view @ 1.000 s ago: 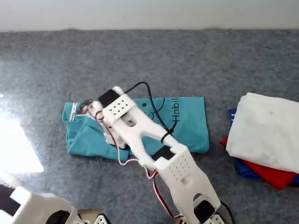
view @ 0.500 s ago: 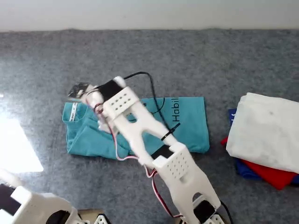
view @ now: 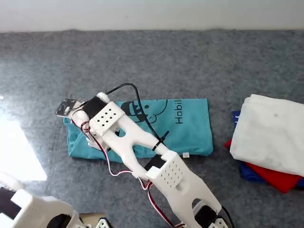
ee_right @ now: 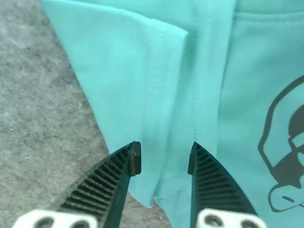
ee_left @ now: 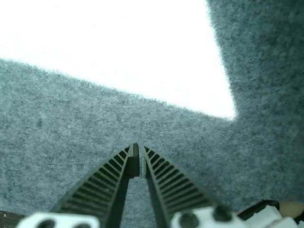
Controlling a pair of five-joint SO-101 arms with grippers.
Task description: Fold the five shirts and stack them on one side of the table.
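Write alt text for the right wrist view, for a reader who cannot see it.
The right arm's jaws stand open over the layered edge of a folded teal shirt, which lies on a grey felt-covered table. Part of a dark printed graphic shows on the shirt's front.

Part of teal shirt (view: 190, 128) under right arm (view: 137, 142), white shirt (view: 270, 135) cut by edge, red shirt (view: 278, 179) and blue shirt (view: 248, 172) mostly beneath it

A grey, felt-like covering spreads over the whole tabletop (view: 156, 61). Along the tabletop's far edge runs a plain white wall (view: 152, 14). A bright patch of light (view: 14, 152) falls on the tabletop's near left part.
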